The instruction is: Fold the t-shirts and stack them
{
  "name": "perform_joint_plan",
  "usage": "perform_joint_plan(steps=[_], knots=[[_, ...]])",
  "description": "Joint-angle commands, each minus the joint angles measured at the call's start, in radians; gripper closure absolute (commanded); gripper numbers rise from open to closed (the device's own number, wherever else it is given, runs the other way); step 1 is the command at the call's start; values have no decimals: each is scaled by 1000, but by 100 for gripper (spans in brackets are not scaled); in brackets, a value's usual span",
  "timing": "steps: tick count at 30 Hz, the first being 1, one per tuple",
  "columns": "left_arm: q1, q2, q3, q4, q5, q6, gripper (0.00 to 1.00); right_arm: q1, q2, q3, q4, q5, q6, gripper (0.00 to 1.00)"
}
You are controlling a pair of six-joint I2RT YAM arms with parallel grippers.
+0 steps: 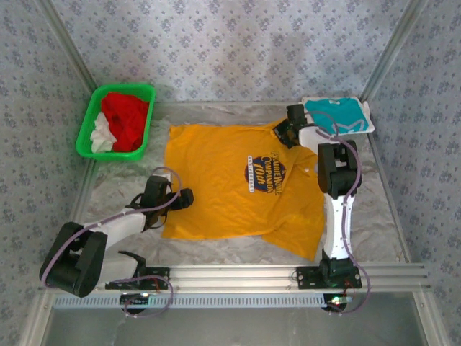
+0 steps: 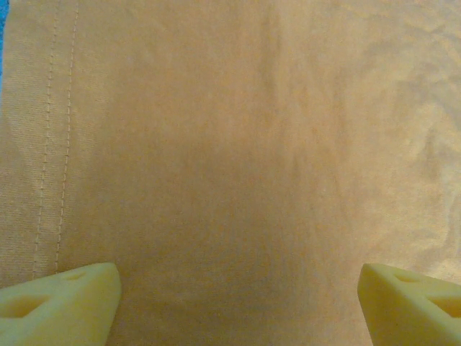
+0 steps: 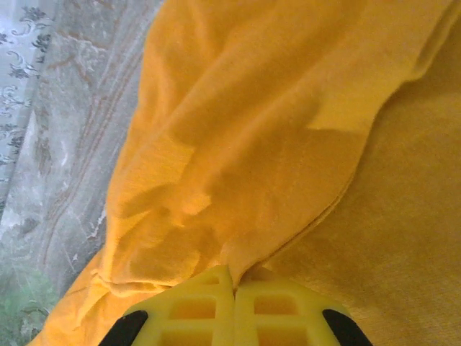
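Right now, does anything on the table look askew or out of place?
The yellow tee lies spread but crooked: its near-right corner dips toward the rail. Its far-right edge is bunched in the shut right claw. Nothing else stands out.

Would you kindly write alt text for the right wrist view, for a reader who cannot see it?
The right arm's yellow jaws, at the bottom edge, are shut on a pinched fold of the yellow-orange t-shirt, whose cloth bunches up in wrinkles above them. A grey patterned table cover shows at the left.
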Motion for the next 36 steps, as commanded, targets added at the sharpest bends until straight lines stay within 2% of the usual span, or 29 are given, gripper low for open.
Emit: perform_joint_plan(steps=[1,8,14,15,17,18,21,24,26,29,33,36], knots=[[-3,-9,-19,-32,-18,-13,14,4,-4,36,-36,40,-29,100],[-3,-5,-16,-34,-25,-14,14,5,41,218,-93,83,-142,100],[-3,-4,-16,-35,-34,-16,14,3,222,564,-155,71,-240,100],[-3,-4,-14,-35,-35,-16,14,1,268,646,-183,63,-240,94],[-3,-2,-13,-35,-41,-17,14,-5,343,762,-161,23,-244,64],[-3,-2,-13,-35,-44,-17,14,-9,386,822,-153,15,-241,60],[-3,-2,-11,-38,-52,-19,14,-24,465,980,-127,-8,-257,60],[-2,-8,-14,-44,-56,-24,14,-34,456,1066,-154,-38,-309,59],[-3,-14,-17,-45,-60,-26,13,-36,379,1033,-175,-53,-388,58],[-3,-21,-17,-46,-71,-28,14,-40,218,870,-208,-83,-444,58],[-3,-7,-5,-59,-74,-31,13,-38,-29,459,-209,17,-426,60],[-3,-5,2,-73,-74,-33,14,-55,-85,282,-175,61,-409,73]])
